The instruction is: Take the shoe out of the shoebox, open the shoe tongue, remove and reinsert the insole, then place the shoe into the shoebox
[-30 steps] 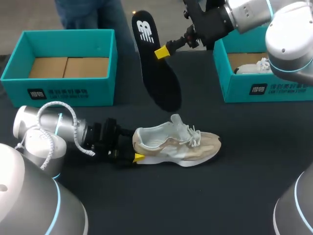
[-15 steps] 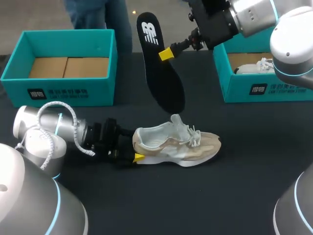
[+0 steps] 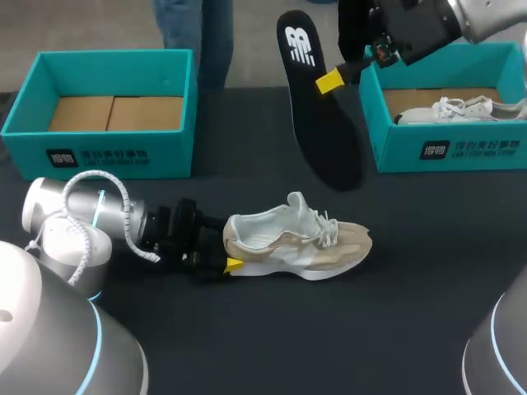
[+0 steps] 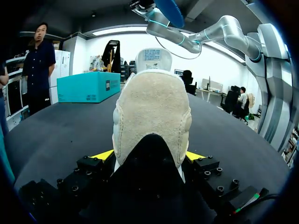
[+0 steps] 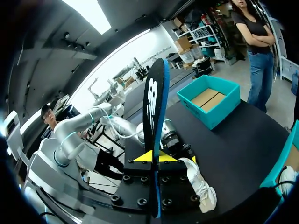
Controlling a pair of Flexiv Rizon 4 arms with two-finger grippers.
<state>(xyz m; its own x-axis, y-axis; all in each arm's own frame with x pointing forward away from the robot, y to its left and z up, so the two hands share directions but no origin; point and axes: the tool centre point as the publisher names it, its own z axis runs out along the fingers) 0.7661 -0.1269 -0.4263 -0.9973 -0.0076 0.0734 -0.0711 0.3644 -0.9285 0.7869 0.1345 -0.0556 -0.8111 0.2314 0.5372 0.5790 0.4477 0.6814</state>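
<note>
Shoe [image 3: 296, 243], beige and white with white laces, stands on its sole near the middle of the dark surface [image 3: 395, 321], outside both shoeboxes. Its toe points toward my right side and its heel toward my left arm. The tongue stands up above the opening.

The left gripper [image 4: 149, 156] lies low over the surface at the heel. In the left wrist view its two yellow-tipped fingers [image 4: 105, 155] press against the suede heel [image 4: 152, 116] from both sides, pinching it. In the head view only one yellow tip [image 3: 235, 264] shows, at the heel's near side.

The black insole [image 3: 321, 123] hangs in the air, apart from the shoe, above and beyond it and just to the left of the right shoebox [image 3: 412, 150]. It stands almost on end, slightly tilted, with its white-marked heel end uppermost and its toe end pointing down at the surface. The right gripper [image 3: 327, 82] comes in from the upper right and holds it near the upper part. In the right wrist view the insole [image 5: 154, 121] is seen edge-on between the fingers [image 5: 142, 157], which clamp it from both sides, and the shoe [image 5: 201, 186] lies on the surface below.

The left shoebox [image 3: 33, 123] is teal and open, showing brown cardboard inside. The right shoebox, also teal and open, holds a second white shoe [image 3: 461, 109].
</note>
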